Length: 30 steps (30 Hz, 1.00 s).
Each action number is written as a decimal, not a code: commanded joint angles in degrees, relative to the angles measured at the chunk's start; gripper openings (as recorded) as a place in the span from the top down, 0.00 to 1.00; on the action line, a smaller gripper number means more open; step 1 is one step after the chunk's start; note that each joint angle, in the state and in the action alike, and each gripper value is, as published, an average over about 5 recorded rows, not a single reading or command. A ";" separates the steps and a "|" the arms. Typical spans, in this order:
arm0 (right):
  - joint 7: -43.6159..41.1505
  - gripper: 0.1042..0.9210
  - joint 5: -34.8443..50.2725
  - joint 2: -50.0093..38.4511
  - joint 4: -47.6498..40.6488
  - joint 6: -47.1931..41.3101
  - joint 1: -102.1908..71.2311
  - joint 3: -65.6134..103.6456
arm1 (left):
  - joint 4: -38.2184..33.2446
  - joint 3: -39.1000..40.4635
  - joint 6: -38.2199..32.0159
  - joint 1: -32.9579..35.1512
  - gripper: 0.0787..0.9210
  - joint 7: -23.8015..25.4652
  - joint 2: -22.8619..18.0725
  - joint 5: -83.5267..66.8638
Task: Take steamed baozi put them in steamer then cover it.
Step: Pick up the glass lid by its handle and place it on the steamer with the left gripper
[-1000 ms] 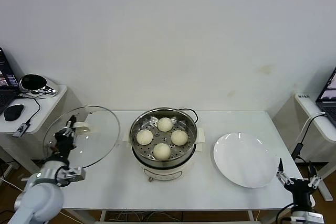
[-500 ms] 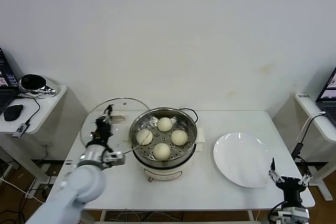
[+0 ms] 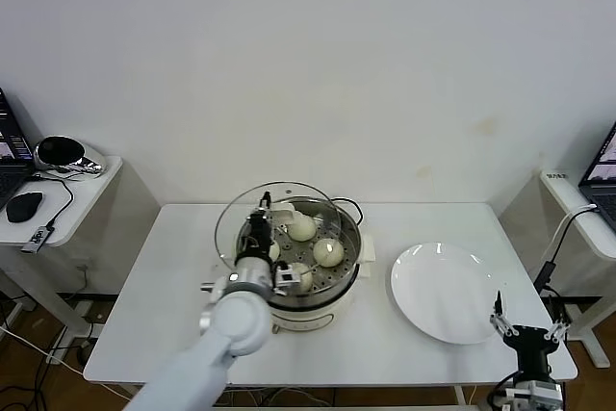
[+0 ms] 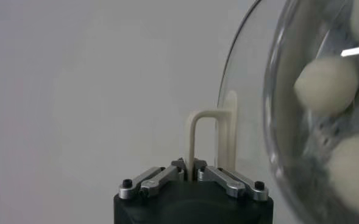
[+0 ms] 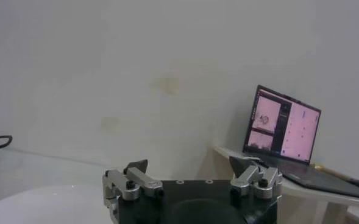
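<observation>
**Glass lid held over a loaded steamer**

The white desk (image 3: 173, 305) carries the steamer (image 3: 300, 281), a round steel pot on a cream-white base that sits near the desk's middle. To the right of the steamer, just apart from it, lies a flat white plate (image 3: 448, 294).

The cover (image 3: 274, 218), a clear glass lid with a metal rim, is tilted above the steamer's left half, overlapping its rim rather than seated on it. The left gripper (image 3: 258, 228) is clamped on the cover's cream-white bar handle (image 4: 205, 141); in the left wrist view its fingers (image 4: 228, 181) pinch together at the foot of that handle, with the glass standing on edge beside them.

Four steamed baozi (image 3: 329, 252) rest on the perforated tray inside the steamer, the left ones seen through the glass.

The right gripper (image 3: 525, 334) waits off the desk's front right corner, well apart from the steamer and beyond the plate, its fingers (image 5: 133, 179) spread wide and holding nothing. A laptop (image 5: 281, 129) glows on a side table behind it.
</observation>
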 commanded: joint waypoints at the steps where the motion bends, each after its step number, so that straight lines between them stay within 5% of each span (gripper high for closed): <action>1: 0.23 0.12 -0.55 0.26 -0.26 0.19 -0.10 -0.35 | 5.03 4.41 1.40 -2.21 0.92 2.45 -7.24 6.30; 30: -0.11 0.12 -0.32 -0.21 -0.91 0.73 -0.42 -1.14 | 5.88 1.47 -0.65 2.92 0.92 0.53 -9.07 9.53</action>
